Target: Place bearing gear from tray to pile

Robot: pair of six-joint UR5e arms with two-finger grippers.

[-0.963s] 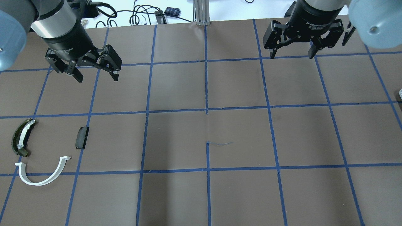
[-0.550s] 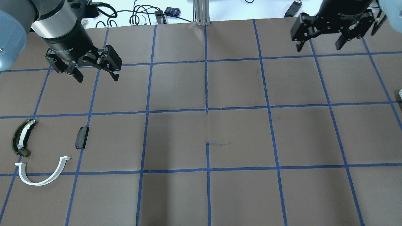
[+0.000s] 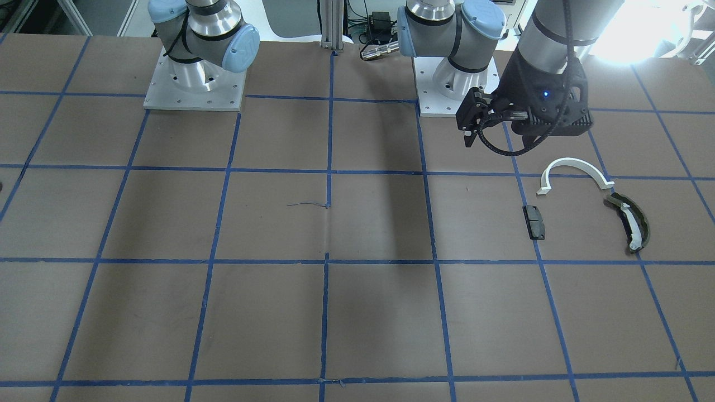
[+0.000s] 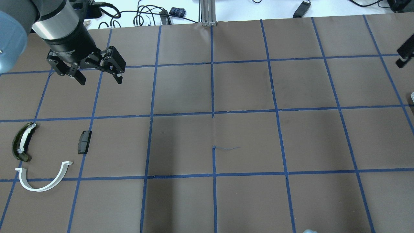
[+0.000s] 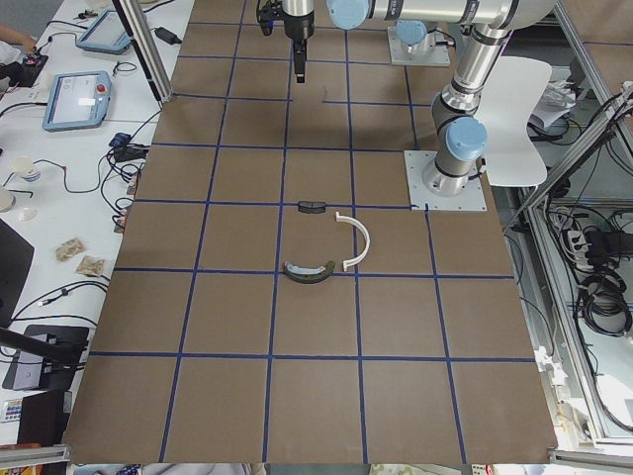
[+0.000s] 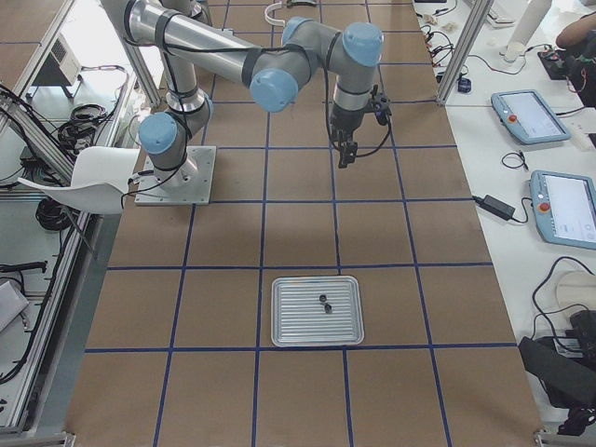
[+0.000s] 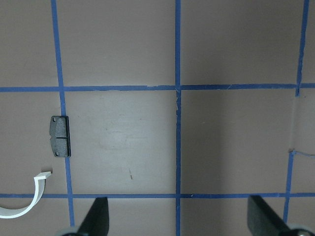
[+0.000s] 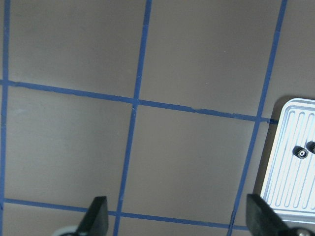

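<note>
**Near end of the table, seen from the robot's right.** A ribbed silver metal tray [image 6: 279,317] lies flat on the brown paper-covered table [image 4: 245,139], which is marked with a grid of blue tape. Two small dark bearing gears [image 6: 319,298] sit on the tray just beside each other, near its middle. Neither gear is held.

**Further along.** The right gripper [image 8: 179,221] hangs over bare table, well apart from the tray. Its fingers [image 8: 96,219] are spread wide with nothing between them. In its wrist view the tray and both gears show only at the right edge.

**Far end.** The left gripper [image 4: 100,81] hovers above the table. Its jaws are likewise wide apart and empty.

**The pile.** The pile [image 4: 84,141] lies closer to the robot than the left gripper. It has three members, each apart from the others:
- a small dark rectangular block [image 7: 60,136], lying on a tape line
- a white plastic half-ring [image 3: 572,162]
- an olive curved piece with a white strip [image 4: 21,141], the outermost of the three
</note>
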